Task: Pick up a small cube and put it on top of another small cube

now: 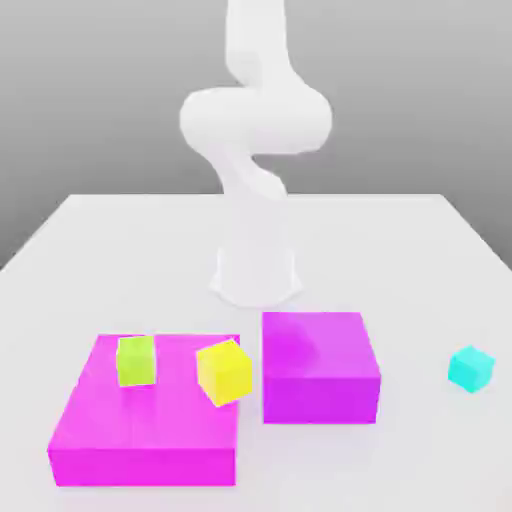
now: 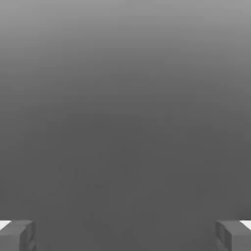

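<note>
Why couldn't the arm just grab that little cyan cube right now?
It probably can. The cyan cube sits alone on the table, apart from the magenta blocks, and the gripper is open and empty.

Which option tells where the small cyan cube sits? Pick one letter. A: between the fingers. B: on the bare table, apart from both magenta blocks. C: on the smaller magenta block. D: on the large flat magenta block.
B: the cyan cube rests on the white table, at the exterior view's right, clear of both magenta blocks.
</note>
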Controlling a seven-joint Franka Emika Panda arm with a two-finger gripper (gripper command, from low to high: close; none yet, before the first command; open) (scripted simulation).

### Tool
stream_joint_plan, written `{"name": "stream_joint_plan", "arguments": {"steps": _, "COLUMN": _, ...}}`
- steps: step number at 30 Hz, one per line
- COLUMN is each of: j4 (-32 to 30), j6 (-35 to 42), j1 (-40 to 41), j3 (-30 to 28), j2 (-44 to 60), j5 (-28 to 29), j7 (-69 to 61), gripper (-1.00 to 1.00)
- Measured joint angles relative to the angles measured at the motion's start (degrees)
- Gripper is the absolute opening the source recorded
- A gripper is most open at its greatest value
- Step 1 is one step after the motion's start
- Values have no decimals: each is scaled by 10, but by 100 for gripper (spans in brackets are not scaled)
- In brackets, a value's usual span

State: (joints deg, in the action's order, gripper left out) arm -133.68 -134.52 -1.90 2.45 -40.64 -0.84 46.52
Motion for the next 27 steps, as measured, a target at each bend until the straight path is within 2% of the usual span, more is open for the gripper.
{"name": "stream_joint_plan", "arguments": {"steps": 12, "j4": -92, "j6": -133, "j1": -88, "j3": 145, "j2": 248, "j5": -5, "j7": 59, "gripper": 0}}
{"name": "stream_joint_plan", "arguments": {"steps": 16, "j4": -122, "j6": -177, "j1": -116, "j3": 194, "j2": 332, "j5": 20, "j7": 97, "gripper": 0}}
{"name": "stream_joint_plan", "arguments": {"steps": 20, "j4": -152, "j6": -219, "j1": -164, "j3": 227, "j2": 421, "j5": 71, "j7": 155, "gripper": 0}}
{"name": "stream_joint_plan", "arguments": {"steps": 23, "j4": -172, "j6": -250, "j1": -209, "j3": 222, "j2": 488, "j5": 119, "j7": 205, "gripper": 0}}
{"name": "stream_joint_plan", "arguments": {"steps": 27, "j4": -161, "j6": -305, "j1": -271, "j3": 155, "j2": 573, "j5": 203, "j7": 272, "gripper": 0}}
